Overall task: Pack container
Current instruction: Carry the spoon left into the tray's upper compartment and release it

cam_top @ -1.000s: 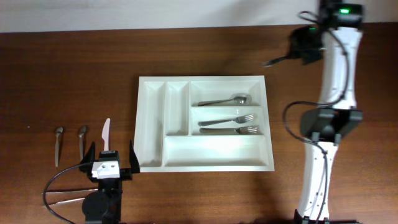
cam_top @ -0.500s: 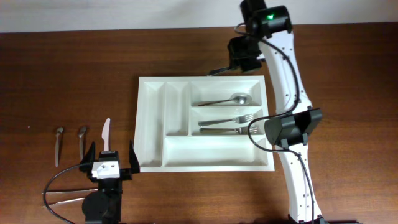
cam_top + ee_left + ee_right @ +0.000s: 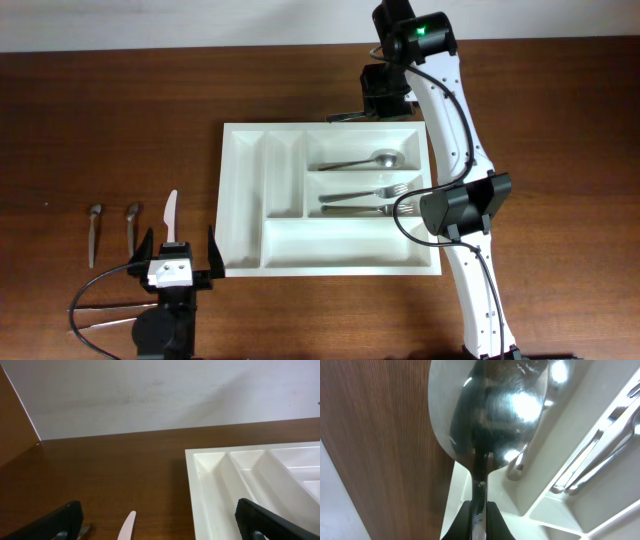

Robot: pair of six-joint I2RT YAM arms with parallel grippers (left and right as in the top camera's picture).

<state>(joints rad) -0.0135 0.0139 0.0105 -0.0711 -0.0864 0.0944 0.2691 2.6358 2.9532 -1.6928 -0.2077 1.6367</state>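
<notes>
The container [image 3: 340, 245] lies flat on the counter [image 3: 100, 120] in the middle of the overhead frame. It is a white moulded tray that looks light, stiff and smooth. I'd expect it to skate if nudged, so its raised rim is the place to take hold. A packed spoon [image 3: 365, 160] and two forks [image 3: 365, 195] lie in its right-hand compartments.

The right arm's fingers [image 3: 466, 521] pinch a held spoon [image 3: 495, 410] by the neck at the tray's top edge, though I can't quite tell whether it is over the rim or just beyond. Polished metal is slippery and may swivel.

The left arm's fingers [image 3: 55, 522] stand spread and empty at lower left. No brand, label or writing is readable.
</notes>
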